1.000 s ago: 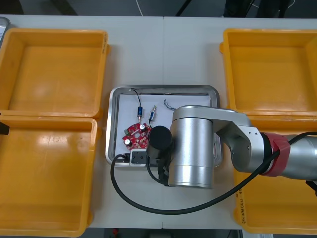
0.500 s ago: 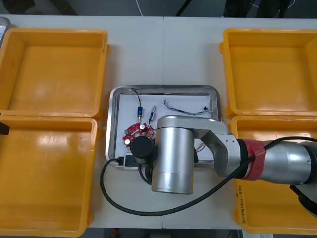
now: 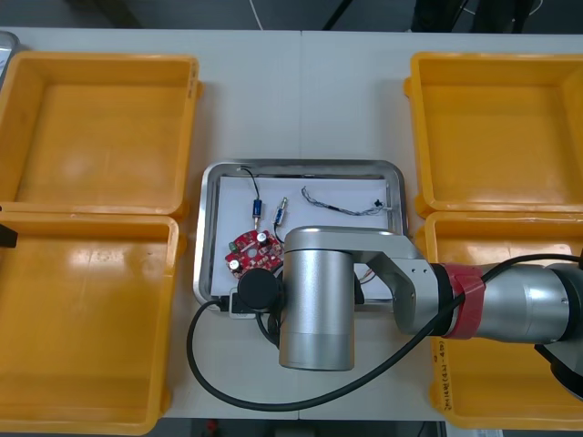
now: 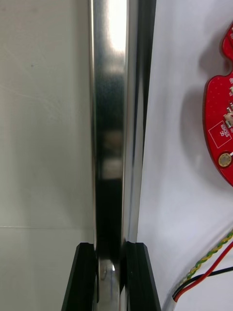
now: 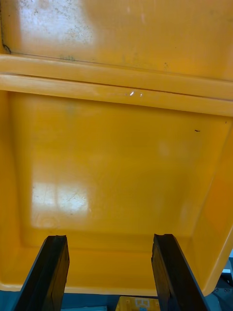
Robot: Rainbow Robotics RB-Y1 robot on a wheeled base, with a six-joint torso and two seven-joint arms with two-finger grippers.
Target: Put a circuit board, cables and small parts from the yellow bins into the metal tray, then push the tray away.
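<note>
The metal tray [image 3: 211, 182], white inside, stands mid-table between the bins. In it lie a round red circuit board [image 3: 248, 250], a twisted blue and white cable [image 3: 342, 205], a black cable [image 3: 246, 173], a red and yellow cable [image 3: 369, 269] and small metal parts [image 3: 258, 208]. My right arm [image 3: 314, 300] reaches over the tray's near edge. In the right wrist view my right gripper [image 4: 110, 274] straddles the tray's rim [image 4: 109, 121], shut on it, with the circuit board [image 4: 221, 136] and the red and yellow cable [image 4: 208, 272] just inside. My left gripper [image 5: 111, 277] hangs open over a yellow bin [image 5: 116, 170].
Two yellow bins [image 3: 100, 127] [image 3: 86, 319] stand left of the tray and two more [image 3: 496, 127] [image 3: 510, 401] right of it. A black cable from my right wrist [image 3: 209, 364] loops over the table in front of the tray.
My right arm has slid left along the tray's near edge, uncovering the blue and white cable. Its fingers have closed on the tray's rim. The left arm has stayed still.
</note>
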